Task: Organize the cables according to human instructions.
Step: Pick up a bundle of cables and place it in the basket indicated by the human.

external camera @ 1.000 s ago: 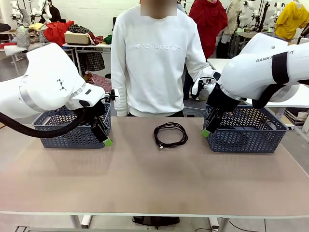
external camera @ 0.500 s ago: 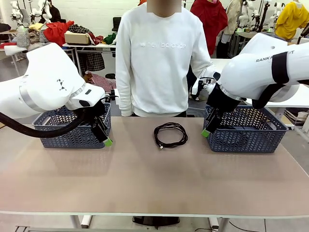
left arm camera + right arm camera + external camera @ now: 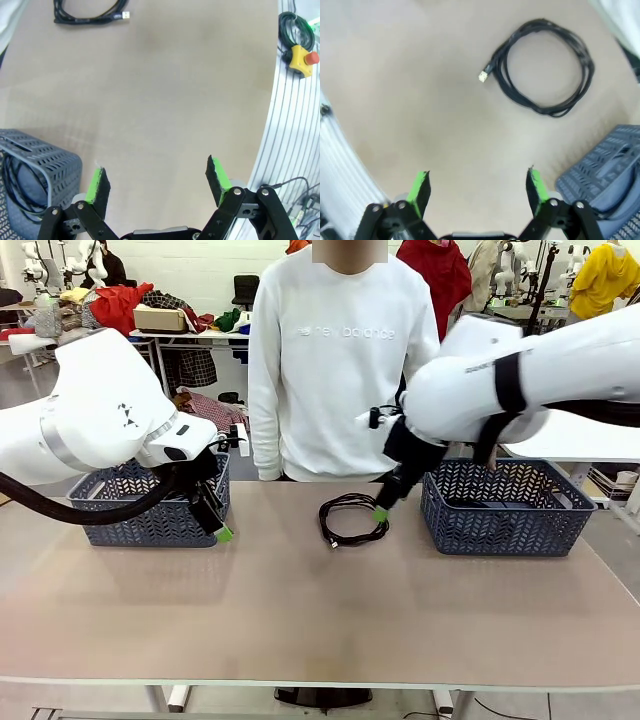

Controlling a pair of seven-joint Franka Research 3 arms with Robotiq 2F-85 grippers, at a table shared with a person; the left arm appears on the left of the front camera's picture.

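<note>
One cable point(image 3: 352, 518), a thin black coiled loop with a small plug end, lies on the table in front of the person. My right gripper point(image 3: 383, 508) hangs open high over the table, in line with the loop's right edge in the front view. From the right wrist the same cable point(image 3: 506, 86) lies ahead of the open right gripper point(image 3: 477, 184), nothing between the green pads. My left gripper point(image 3: 219, 529) stands open by the left basket's front right corner. In the left wrist view the left gripper point(image 3: 157, 179) is empty, and the cable point(image 3: 90, 14) lies far off at the top edge.
Two dark blue lattice baskets stand on the table, the left basket point(image 3: 150, 510) and the right basket point(image 3: 505, 512). The left basket point(image 3: 37, 156) holds a coiled black cord point(image 3: 11, 186). A yellow stop button point(image 3: 300, 54) sits past the table edge. A person stands at the far side.
My right arm has swung left from the right basket's front left corner to the coiled cable at mid-table. The left arm has stayed put. The person shifted slightly right.
</note>
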